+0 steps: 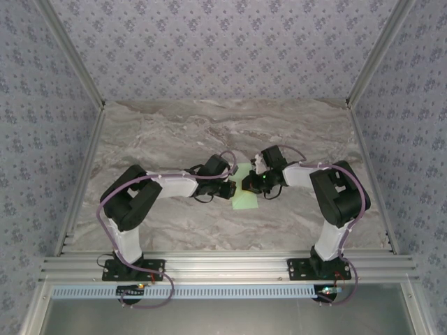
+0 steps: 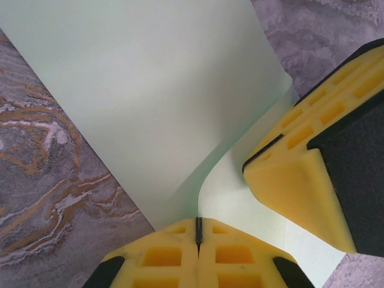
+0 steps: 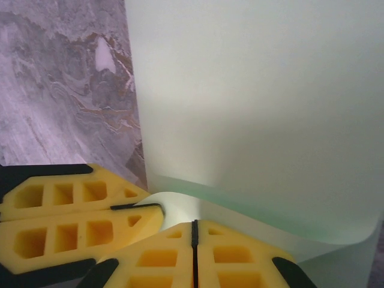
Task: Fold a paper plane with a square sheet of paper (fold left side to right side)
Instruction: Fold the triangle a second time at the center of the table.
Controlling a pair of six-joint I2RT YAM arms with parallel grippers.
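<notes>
Two claws shut | left claw (image 2: pixel 198 231) pinches the curled flap of square sheet of paper (image 2: pixel 150 90), mid-bench (image 1: pixel 174 132) between arms | right claw (image 3: pixel 194 231) sits at the fold | imo match edges first, then crease

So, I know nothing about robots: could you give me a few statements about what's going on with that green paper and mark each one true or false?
1. The square sheet of paper is pale green. True.
2. It lies completely flat on the table. False: one part is lifted and curves over the rest.
3. The left gripper and the right gripper meet at the paper. True.
4. The left gripper's jaws stand wide open. False: they are shut, with the paper's edge running into the seam between them.
5. The table is plain white. False: it is grey and marbled.
</notes>
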